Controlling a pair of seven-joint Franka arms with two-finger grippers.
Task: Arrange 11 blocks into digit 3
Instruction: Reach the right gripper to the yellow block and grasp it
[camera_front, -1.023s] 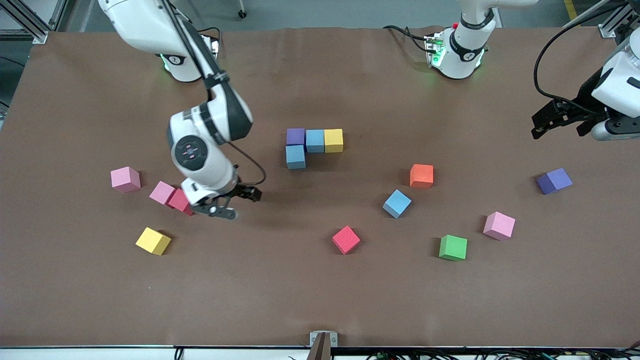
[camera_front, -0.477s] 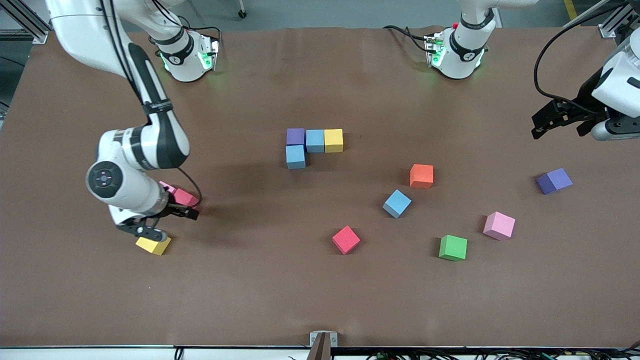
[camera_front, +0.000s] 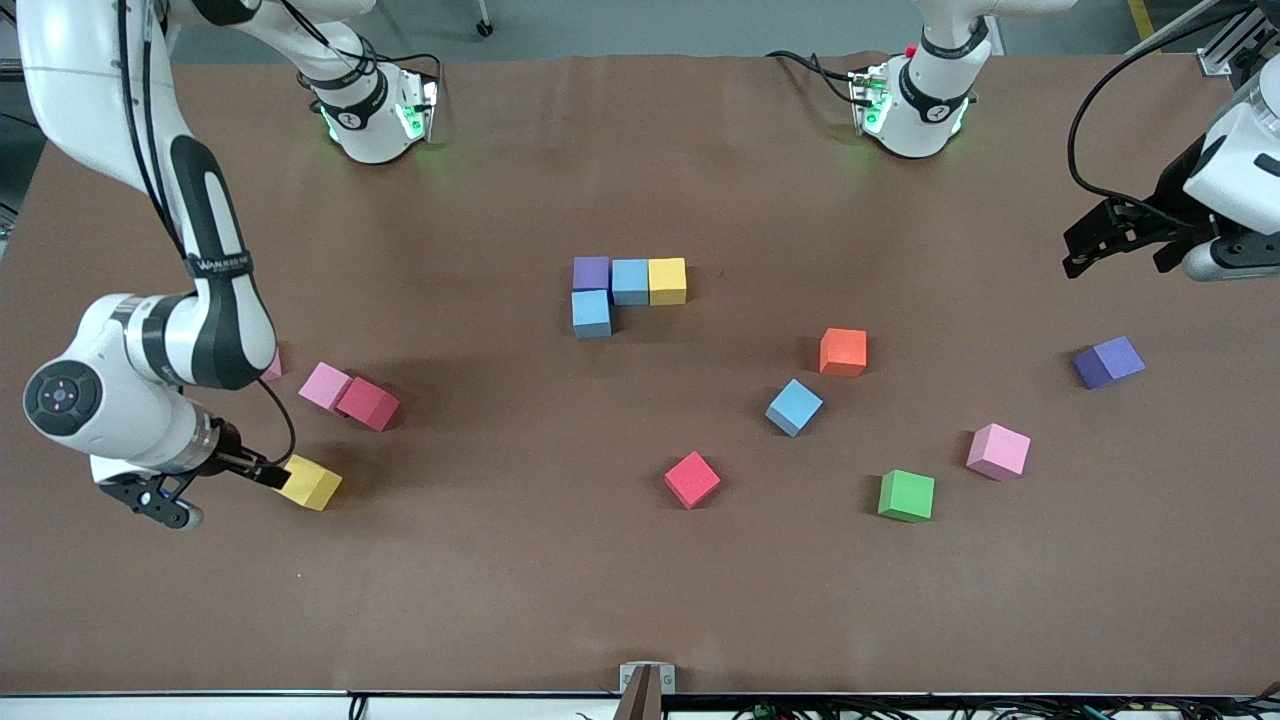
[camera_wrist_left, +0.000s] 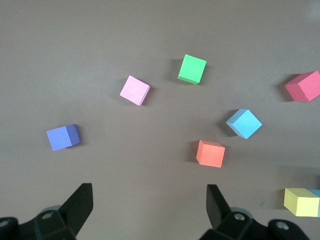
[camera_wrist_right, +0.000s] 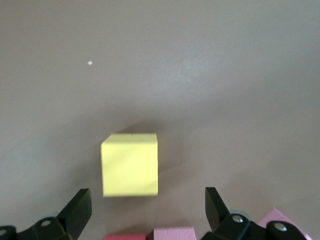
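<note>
Hanging with its fingers apart over the loose yellow block, the right claw looks ready to grab it for the started 3, while the left claw waits, fingers apart too, high over the desk.

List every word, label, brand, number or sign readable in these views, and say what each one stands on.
Small white lettering on the dark band of the right arm's forearm: blurred, not readable.
Blocks, including the yellow block beside the right end effector: plain faces, no text.
Brown table cover: no text.
Left end effector, waiting over the left arm's end of the table: no readable marking.
</note>
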